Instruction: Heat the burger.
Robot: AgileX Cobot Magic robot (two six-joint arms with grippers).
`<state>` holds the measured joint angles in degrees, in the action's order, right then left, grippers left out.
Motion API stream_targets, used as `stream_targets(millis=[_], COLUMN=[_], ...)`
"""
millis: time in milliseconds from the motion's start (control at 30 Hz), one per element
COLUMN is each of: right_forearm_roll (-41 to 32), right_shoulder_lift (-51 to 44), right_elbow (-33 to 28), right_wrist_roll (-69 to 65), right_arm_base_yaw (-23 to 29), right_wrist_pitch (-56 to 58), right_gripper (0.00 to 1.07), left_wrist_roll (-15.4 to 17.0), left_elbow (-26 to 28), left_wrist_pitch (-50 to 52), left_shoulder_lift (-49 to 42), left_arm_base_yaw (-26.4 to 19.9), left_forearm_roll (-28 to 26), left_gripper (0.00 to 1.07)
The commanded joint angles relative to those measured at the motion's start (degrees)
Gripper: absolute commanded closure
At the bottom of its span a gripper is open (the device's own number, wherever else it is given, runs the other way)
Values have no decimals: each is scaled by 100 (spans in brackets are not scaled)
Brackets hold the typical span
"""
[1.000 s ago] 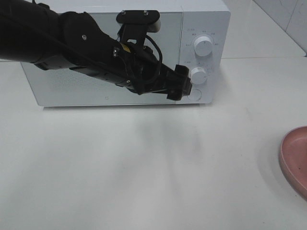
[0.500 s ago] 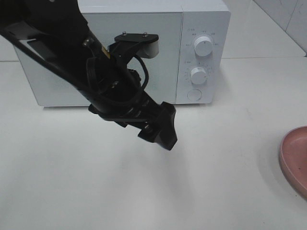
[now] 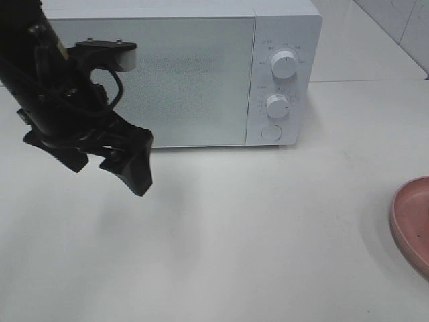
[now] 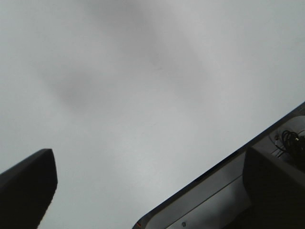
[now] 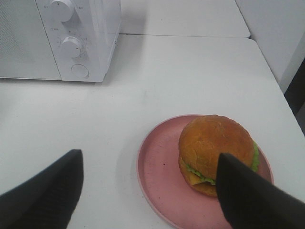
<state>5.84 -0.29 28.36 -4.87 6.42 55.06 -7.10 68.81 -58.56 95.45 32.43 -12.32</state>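
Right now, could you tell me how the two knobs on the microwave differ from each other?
The upper knob sits near the top of the microwave's control panel; the lower knob sits beneath it, just above the round button. In the high view the upper knob looks slightly larger. Both are white, round, and ringed by small printed markings too fine to read.

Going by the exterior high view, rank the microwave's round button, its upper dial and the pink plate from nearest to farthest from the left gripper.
From the left gripper, at the view's left:
1. Round button, low on the microwave's control panel.
2. Upper dial, at the top of that panel, farther back.
3. Pink plate, at the right edge of the view.
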Motion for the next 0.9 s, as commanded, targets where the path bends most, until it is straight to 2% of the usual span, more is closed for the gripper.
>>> stream_targets(millis=[33, 67, 133, 167, 333, 467, 500, 600, 667, 700, 767, 833, 867, 900], right_forearm_roll=[-11, -11, -11, -11, -11, -11, -11, -11, -11, -11, -11, -11, -11, -11], right_shoulder_lift=[-138, -138, -138, -138, -138, -138, -138, -138, -138, -138, -138, -138, -138, -138], right_elbow=[-6, -6, -6, -6, -6, -6, -6, -6, -6, -6, -6, -6, -6, -6], right_wrist_roll=[-6, -6, -6, -6, -6, -6, -6, -6, -6, -6, -6, -6, -6, -6], right_arm_base_yaw=[-29, -29, -29, -29, -29, -29, -29, -29, -29, -29, -29, -29, -29, -29], right_wrist_pitch=[0, 0, 0, 0, 0, 0, 0, 0, 0, 0, 0, 0, 0, 0], right_gripper=[34, 34, 34, 34, 34, 34, 34, 34, 34, 34, 34, 34, 34, 34], left_wrist_roll=[-52, -52, -52, -52, -46, -34, -29, -29, -52, -52, -40, -11, 46, 46], left_elbow=[6, 6, 6, 6, 6, -63, -258, -367, -865, -865, -1232, -1346, -1547, -1547], left_wrist_pitch=[-413, -413, -630, -630, -980, -1020, -928, -905, -905, -905, -808, -745, -590, -590], left_shoulder_lift=[-40, -40, -40, -40, -52, -155, -338, -453, -940, -940, -1409, -1581, -1896, -1896], left_arm_base_yaw=[-533, -533, -854, -854, -1421, -1662, -1839, -1919, -2361, -2361, -2744, -2893, -3197, -3197], left_forearm_roll=[11, 11, 11, 11, 11, 17, 34, 46, 57, 57, 115, 120, 120, 120], left_gripper=[8, 8, 8, 8, 8, 8, 9, 9, 9, 9, 9, 9, 9, 9])
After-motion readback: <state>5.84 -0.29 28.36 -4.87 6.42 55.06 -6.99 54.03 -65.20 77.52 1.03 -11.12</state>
